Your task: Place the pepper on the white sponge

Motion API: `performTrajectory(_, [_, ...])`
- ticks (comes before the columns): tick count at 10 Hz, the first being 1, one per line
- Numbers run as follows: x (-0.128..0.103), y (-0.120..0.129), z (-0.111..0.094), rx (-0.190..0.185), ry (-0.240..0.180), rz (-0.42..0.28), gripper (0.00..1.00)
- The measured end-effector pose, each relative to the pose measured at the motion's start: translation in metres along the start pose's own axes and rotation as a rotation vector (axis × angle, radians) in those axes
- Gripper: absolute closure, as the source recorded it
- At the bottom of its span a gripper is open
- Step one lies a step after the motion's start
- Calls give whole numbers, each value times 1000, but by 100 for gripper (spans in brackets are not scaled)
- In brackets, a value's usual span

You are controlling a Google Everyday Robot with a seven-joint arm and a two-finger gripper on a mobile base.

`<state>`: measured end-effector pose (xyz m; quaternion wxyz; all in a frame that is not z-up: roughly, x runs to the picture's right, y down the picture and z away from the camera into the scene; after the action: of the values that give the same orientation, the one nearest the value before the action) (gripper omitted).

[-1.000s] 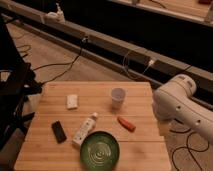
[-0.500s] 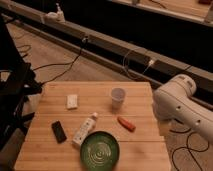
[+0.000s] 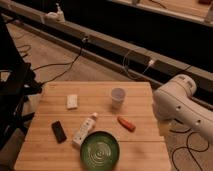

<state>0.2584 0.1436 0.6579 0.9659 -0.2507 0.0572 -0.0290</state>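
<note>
The pepper (image 3: 126,123), small and red-orange, lies on the wooden table (image 3: 142,145) right of centre. The white sponge (image 3: 72,101) lies flat on the left part of the table, well apart from the pepper. Only a bulky white arm segment (image 3: 181,104) shows, off the table's right edge. My gripper is out of view beyond the frame, so its fingers do not show. Nothing is touching the pepper or the sponge.
A translucent cup (image 3: 118,96) stands behind the pepper. A white labelled bottle (image 3: 85,129) lies near the middle, a black device (image 3: 59,131) to its left, and a green bowl (image 3: 100,149) at the front. Cables run over the floor behind.
</note>
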Motion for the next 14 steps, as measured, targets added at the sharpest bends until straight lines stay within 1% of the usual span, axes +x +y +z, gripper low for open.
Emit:
performTrajectory(4, [1, -3, 1, 2, -1, 9, 20])
performTrajectory(5, [-1, -7, 9, -8, -12, 22, 20])
performTrajectory(6, [-8, -11, 21, -26, -36, 37, 20])
performTrajectory(8, [-30, -16, 52, -74, -96, 76, 20])
performTrajectory(9, [-39, -20, 65, -81, -128, 99, 20])
performTrajectory(10, [-50, -22, 77, -92, -170, 130, 20])
performTrajectory(11, [-61, -24, 83, -91, -211, 147, 20])
performTrajectory(12, [-65, -26, 83, -88, -225, 149, 20])
performTrajectory(14, [-65, -25, 83, -89, -225, 150, 20])
